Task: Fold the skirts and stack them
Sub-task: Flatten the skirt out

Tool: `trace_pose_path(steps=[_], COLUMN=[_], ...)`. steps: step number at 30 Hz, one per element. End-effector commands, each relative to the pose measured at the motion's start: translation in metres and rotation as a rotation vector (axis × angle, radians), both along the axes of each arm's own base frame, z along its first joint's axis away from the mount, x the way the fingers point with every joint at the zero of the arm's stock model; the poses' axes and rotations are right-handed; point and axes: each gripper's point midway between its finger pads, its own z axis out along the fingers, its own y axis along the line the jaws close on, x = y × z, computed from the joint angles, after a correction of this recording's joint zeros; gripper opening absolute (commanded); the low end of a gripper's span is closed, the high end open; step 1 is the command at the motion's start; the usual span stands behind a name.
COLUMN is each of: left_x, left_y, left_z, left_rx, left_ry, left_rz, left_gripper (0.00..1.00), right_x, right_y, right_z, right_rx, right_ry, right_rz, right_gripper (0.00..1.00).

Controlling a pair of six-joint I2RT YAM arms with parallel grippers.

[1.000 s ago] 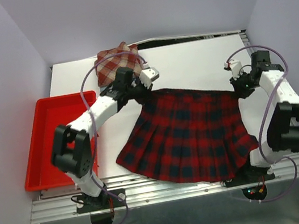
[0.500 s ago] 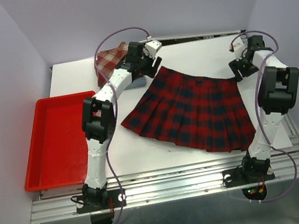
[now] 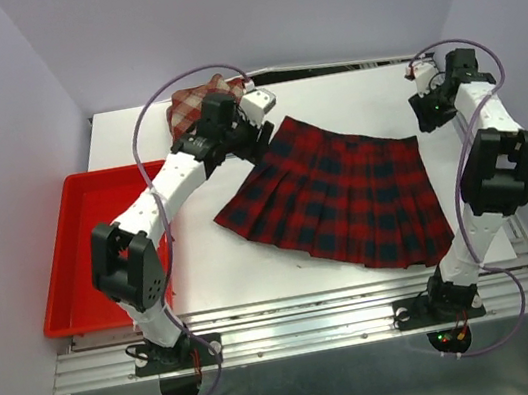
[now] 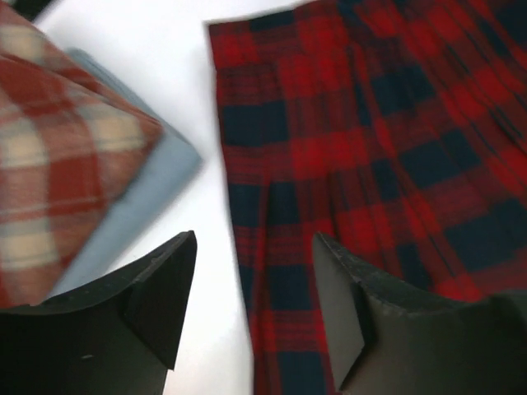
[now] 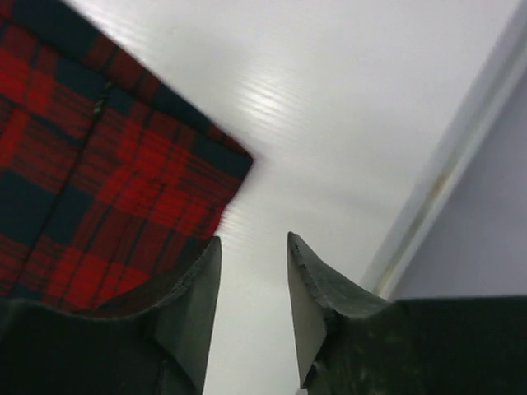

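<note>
The large red and navy plaid skirt (image 3: 345, 194) is seen spread flat and unfolded on the table, just toward 3 o'clock from its centre, with the waistband turned to 12 o'clock and the pleated hem fanned out toward the near edge. At 11 o'clock, the brick-red and cream check skirt (image 3: 190, 108) is shown folded and laid on top of the folded light blue skirt (image 4: 144, 193) (the blue one shows only in the left wrist view, as a pale edge under the check cloth). Two of the three skirts are thus judged to be folded and stacked, while the plaid one is left to be folded and added to the pile. The left gripper (image 4: 253, 239) is held over the waistband's 10 o'clock corner, jaws apart and nothing between them. The right gripper (image 5: 253, 240) is poised just beyond the 2 o'clock corner, its jaws also parted and empty over bare tabletop. The work is laid out on a smooth white table (image 3: 350, 102), with a red plastic tray (image 3: 67, 291) at 9 o'clock and an aluminium rail (image 3: 306, 327) at 6 o'clock. The scene is closed in on three sides by plain pale lilac walls (image 3: 262, 5).
</note>
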Motion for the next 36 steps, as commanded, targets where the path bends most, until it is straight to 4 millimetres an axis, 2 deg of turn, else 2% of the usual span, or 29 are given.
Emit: trace_pose_path(steps=[1,4,6,8,9,10,12,13,14,15,17,18,19,20,21,22,23,24,26,27,28,29,30,31,33,34,36], left_x=[-0.066,-0.088,-0.091,-0.09,-0.089,-0.083,-0.076,-0.066,-0.06,-0.047,-0.028,-0.018,0.003,0.018,0.033,0.041,0.071,0.084,0.11,0.12,0.126,0.126,0.124,0.121,0.114,0.106,0.095], left_y=[-0.006,-0.013,-0.016,-0.022,-0.023,-0.027,-0.028,-0.03,-0.032,-0.038,-0.044,-0.048,-0.059,-0.061,-0.066,-0.068,-0.083,-0.086,-0.094,-0.092,-0.089,-0.09,-0.09,-0.088,-0.087,-0.083,-0.08], left_z=[-0.077,-0.108,-0.12,-0.136,-0.157,-0.159,-0.175,-0.189,-0.194,-0.203,-0.208,-0.21,-0.211,-0.211,-0.208,-0.232,-0.195,-0.189,-0.172,-0.138,-0.144,-0.132,-0.117,-0.088,-0.059,-0.031,-0.006], left_rx=[0.06,0.073,0.087,0.1,0.127,0.138,0.171,0.196,0.21,0.222,0.241,0.248,0.248,0.26,0.262,0.285,0.233,0.233,0.196,0.167,0.144,0.112,0.083,0.05,0.025,0.005,-0.015], left_ry=[0.251,0.359,0.401,0.459,0.506,0.516,0.546,0.56,0.56,0.562,0.545,0.53,0.501,0.467,0.434,0.446,0.34,0.291,0.174,0.094,0.061,0.037,0.011,-0.034,-0.072,-0.102,-0.124], left_rz=[-0.089,-0.121,-0.127,-0.137,-0.134,-0.132,-0.125,-0.109,-0.108,-0.104,-0.093,-0.1,-0.099,-0.079,-0.074,-0.068,-0.058,-0.04,-0.017,0.016,0.034,0.022,0.01,0.004,-0.018,-0.021,-0.042], left_gripper=[0.64,0.55,0.5,0.48,0.44,0.42,0.36,0.35,0.35,0.35,0.35,0.36,0.36,0.36,0.37,0.39,0.42,0.51,0.63,0.72,0.75,0.78,0.79,0.79,0.8,0.79,0.8], right_x=[-0.04,-0.059,-0.068,-0.077,-0.084,-0.09,-0.107,-0.115,-0.123,-0.142,-0.161,-0.172,-0.188,-0.196,-0.206,-0.213,-0.218,-0.223,-0.224,-0.225,-0.226,-0.229,-0.232,-0.233,-0.232,-0.222,-0.205], right_y=[0.054,0.064,0.058,0.055,0.051,0.049,0.047,0.05,0.051,0.054,0.059,0.068,0.073,0.079,0.092,0.1,0.109,0.122,0.147,0.169,0.181,0.2,0.21,0.22,0.233,0.24,0.242], right_z=[-0.031,-0.062,-0.075,-0.085,-0.093,-0.097,-0.107,-0.108,-0.109,-0.113,-0.117,-0.119,-0.121,-0.121,-0.12,-0.118,-0.116,-0.109,-0.1,-0.086,-0.078,-0.059,-0.049,-0.038,-0.017,0.0,0.012], right_rx=[0.086,0.057,0.028,0.011,-0.015,-0.029,-0.051,-0.057,-0.058,-0.051,-0.053,-0.053,-0.045,-0.04,-0.02,-0.003,0.016,0.059,0.098,0.165,0.207,0.296,0.334,0.372,0.436,0.463,0.466], right_ry=[0.168,0.273,0.319,0.359,0.384,0.398,0.441,0.455,0.476,0.516,0.55,0.573,0.597,0.608,0.634,0.643,0.652,0.655,0.651,0.648,0.645,0.645,0.646,0.639,0.62,0.583,0.53], right_rz=[0.179,0.217,0.217,0.23,0.236,0.243,0.263,0.283,0.3,0.311,0.341,0.37,0.383,0.394,0.421,0.431,0.444,0.447,0.493,0.537,0.561,0.601,0.629,0.655,0.684,0.682,0.658], right_gripper=[0.4,0.34,0.29,0.25,0.23,0.21,0.17,0.15,0.15,0.15,0.16,0.17,0.17,0.17,0.17,0.17,0.18,0.18,0.19,0.21,0.22,0.23,0.24,0.25,0.26,0.26,0.26])
